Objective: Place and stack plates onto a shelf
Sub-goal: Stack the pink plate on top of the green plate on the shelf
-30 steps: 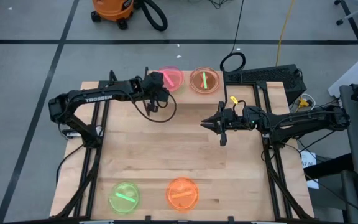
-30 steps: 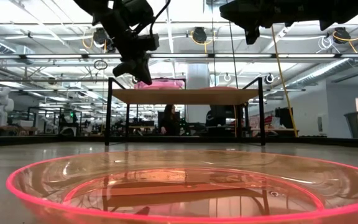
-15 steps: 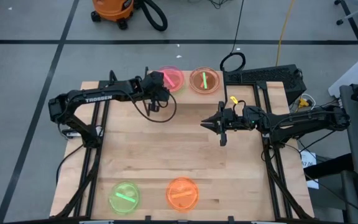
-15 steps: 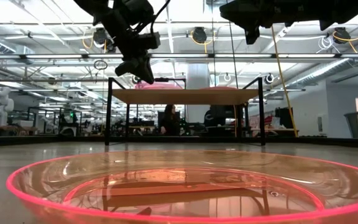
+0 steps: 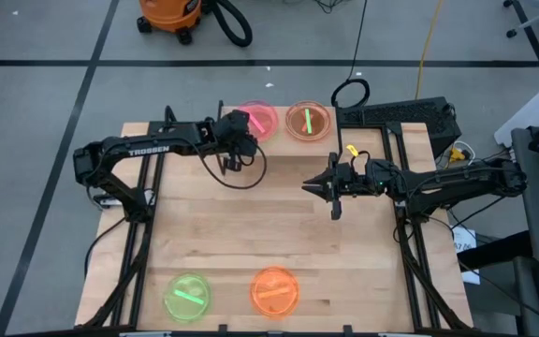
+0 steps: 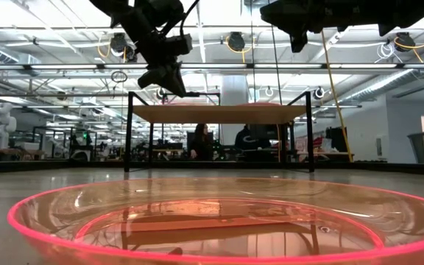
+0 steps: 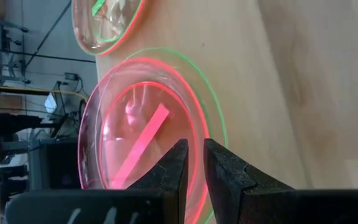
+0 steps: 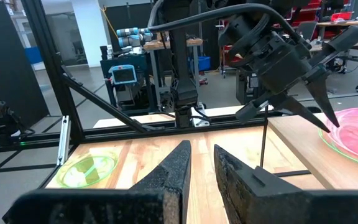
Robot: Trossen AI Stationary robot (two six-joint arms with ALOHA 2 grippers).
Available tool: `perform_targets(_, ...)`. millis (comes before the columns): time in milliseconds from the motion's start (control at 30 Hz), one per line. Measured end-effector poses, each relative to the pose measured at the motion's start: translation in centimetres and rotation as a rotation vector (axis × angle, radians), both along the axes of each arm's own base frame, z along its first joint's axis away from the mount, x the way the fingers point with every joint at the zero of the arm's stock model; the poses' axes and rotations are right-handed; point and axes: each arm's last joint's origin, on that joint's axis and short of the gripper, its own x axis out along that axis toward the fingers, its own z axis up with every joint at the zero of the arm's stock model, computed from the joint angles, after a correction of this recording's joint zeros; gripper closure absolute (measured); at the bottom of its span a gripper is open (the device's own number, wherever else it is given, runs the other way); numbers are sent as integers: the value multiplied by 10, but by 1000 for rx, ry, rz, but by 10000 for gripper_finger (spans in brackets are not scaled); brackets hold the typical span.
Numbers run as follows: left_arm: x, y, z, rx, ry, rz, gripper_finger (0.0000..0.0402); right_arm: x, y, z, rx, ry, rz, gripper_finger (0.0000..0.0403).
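Near edge of table (image 5: 232, 234): I see green plate (image 5: 187, 296) and orange plate (image 5: 274, 290) waiting, untouched; my guess, next in queue. Mid-table: right gripper (image 5: 313, 185) hovers idle, well apart from any plate, fingers a narrow gap apart, holding nothing. Far edge: shelf (image 6: 219, 113) carries pink plate (image 5: 260, 119) stacked on green one, second stack (image 5: 308, 121) beside it. Left gripper (image 5: 243, 134) hangs over pink plate's rim, fingers slightly parted, gripping nothing; I judge plate released.
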Motion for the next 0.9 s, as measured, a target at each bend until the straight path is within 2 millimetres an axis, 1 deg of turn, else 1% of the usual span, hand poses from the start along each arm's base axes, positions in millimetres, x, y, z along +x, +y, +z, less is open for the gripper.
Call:
perform_targets(167, 1, -1, 0, 4, -3, 1, 343, 0, 0, 0, 0, 0, 0, 345)
perform_targets(267, 0, -3, 4, 12, 5, 20, 334, 0, 0, 0, 0, 0, 0, 345)
perform_targets(400, -5, -11, 26, 62, -29, 52, 313, 0, 0, 0, 0, 0, 0, 345)
perform_targets(500, -13, -19, 46, 62, -96, 64, 307, 0, 0, 0, 0, 0, 0, 345)
perform_targets(567, -18, -20, 57, 56, -160, 87, 307, 0, 0, 0, 0, 0, 0, 345)
perform_targets(633, -21, -15, 61, 63, -198, 110, 307, 0, 0, 0, 0, 0, 0, 345)
perform_targets(733, -24, -1, 55, 48, -189, 146, 307, 0, 0, 0, 2, 0, 0, 345)
perform_targets(900, -8, 28, 37, 27, -237, 171, 307, 0, 0, 0, 3, 0, 0, 345)
